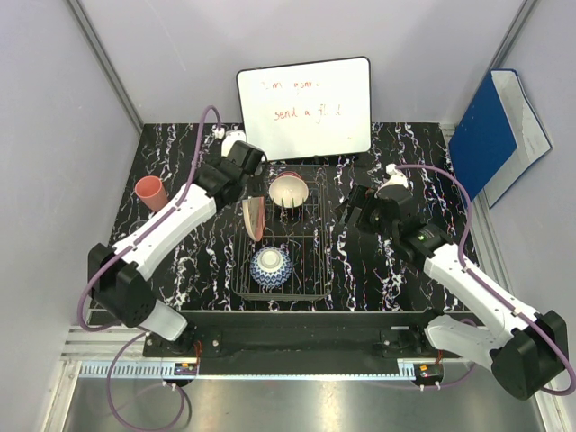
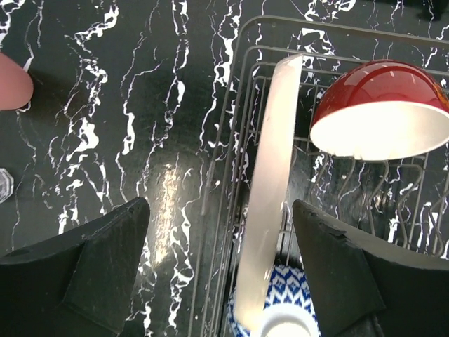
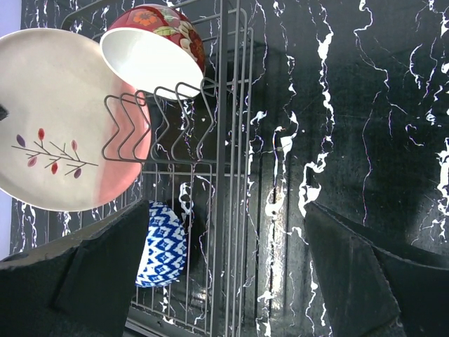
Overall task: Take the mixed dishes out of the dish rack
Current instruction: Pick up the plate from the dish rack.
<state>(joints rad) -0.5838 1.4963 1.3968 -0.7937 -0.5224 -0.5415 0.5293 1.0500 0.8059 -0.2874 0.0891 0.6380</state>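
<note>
The grey wire dish rack (image 1: 310, 256) sits mid-table. In it a pale pinkish-cream plate (image 1: 253, 216) stands on edge. A cream bowl with a red outside (image 1: 290, 189) leans at the far end. A blue-and-white bowl (image 1: 271, 267) lies near the front. My left gripper (image 1: 257, 186) is open above the plate. In the left wrist view the plate's rim (image 2: 270, 189) lies between the fingers, nearer the right one (image 2: 337, 267). My right gripper (image 1: 347, 216) is open and empty over the rack's right edge (image 3: 228, 140). The salmon-pink cup (image 1: 151, 192) stands on the table at the left. The clear glass (image 2: 3, 186) just shows there.
A white whiteboard (image 1: 304, 105) stands behind the rack. A blue folder (image 1: 495, 130) leans at the back right. The black marbled table (image 1: 396, 270) runs to both sides of the rack, with grey walls around.
</note>
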